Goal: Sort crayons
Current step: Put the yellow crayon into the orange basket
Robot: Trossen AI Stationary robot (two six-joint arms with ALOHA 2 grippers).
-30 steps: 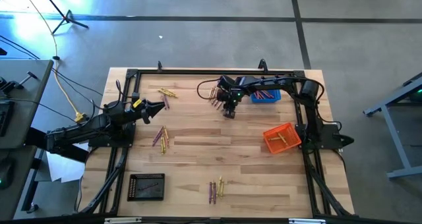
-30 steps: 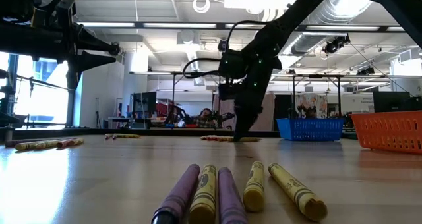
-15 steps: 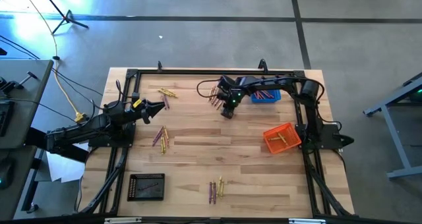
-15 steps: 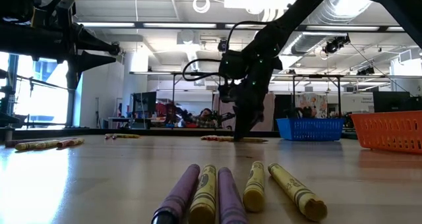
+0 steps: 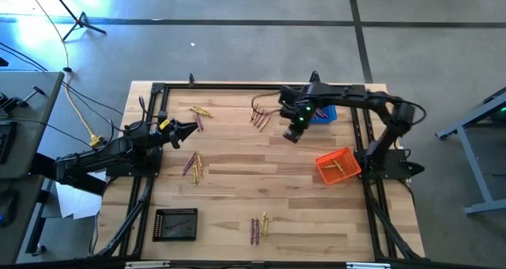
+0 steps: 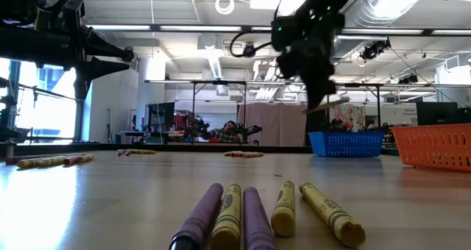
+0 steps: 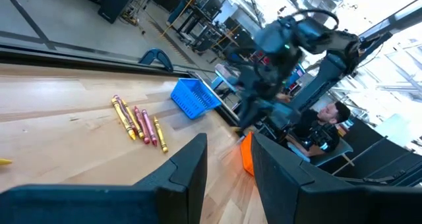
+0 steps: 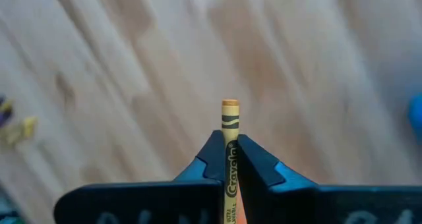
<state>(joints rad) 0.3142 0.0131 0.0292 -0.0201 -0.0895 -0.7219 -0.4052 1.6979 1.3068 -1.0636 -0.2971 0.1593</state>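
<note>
Right gripper [image 5: 294,133] clamped on one yellow crayon [image 8: 229,145], lifted above the table [image 5: 237,182] near the far edge, beside the blue basket [image 5: 320,115]. Likely light, stiff, waxy, easy to snap. Best pinched mid-stick. Left gripper [image 5: 190,127] parked open by the left edge.

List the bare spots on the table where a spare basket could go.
Widest bare wood: mid-table, between the left crayon cluster, the orange basket and the front crayons. Also bare: the front right corner, below the orange basket. Crowded: the far edge, with two crayon clusters, the blue basket and the right hand holding a crayon.
</note>
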